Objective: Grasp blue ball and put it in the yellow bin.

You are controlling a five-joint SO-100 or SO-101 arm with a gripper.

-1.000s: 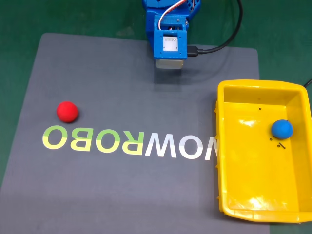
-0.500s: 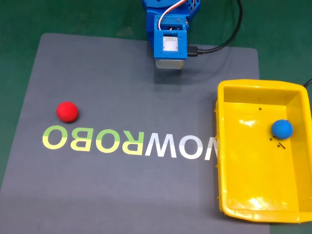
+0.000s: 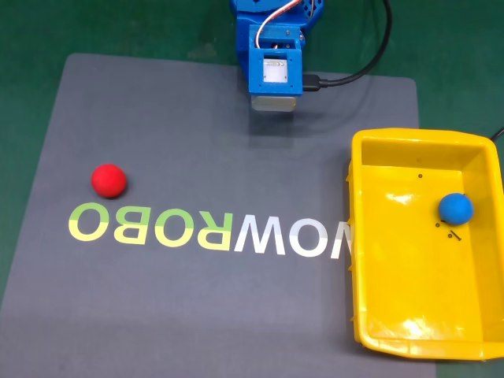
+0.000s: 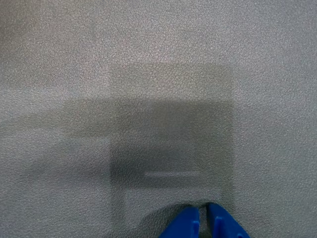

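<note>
**Blue ball sits in the yellow bin, arm parked at the top of the mat**

Fixed view first: the blue ball [image 3: 455,208] rests on the floor of the yellow bin [image 3: 370,315], over toward the bin's right wall and in its upper half as this camera shows it. A few small black specks lie on the bin floor just below and left of the ball. The bin itself stands at the lower right, its left wall overlapping the right edge of the grey mat [image 3: 197,134], right beside the last pale letter printed there.

Across the mat, well apart from the bin, the red ball [image 3: 108,179] lies alone near the left side, just above the yellow-green lettering [image 3: 150,224] that runs across the middle. The green surface [image 3: 31,31] frames the mat on all sides that show.

Top centre, the blue arm [image 3: 272,47] hangs over the mat's upper edge, a camera housing facing us and a black cable [image 3: 362,71] curling off to the right. Nothing is held there.

Now the wrist view: the fingers [image 4: 202,220] poke in from the bottom edge, two blue tips drawn together with just a thin dark slit between them, nothing clamped. Beneath them is plain grey mat texture, with a blocky shadow [image 4: 171,144] spread across the middle.
</note>
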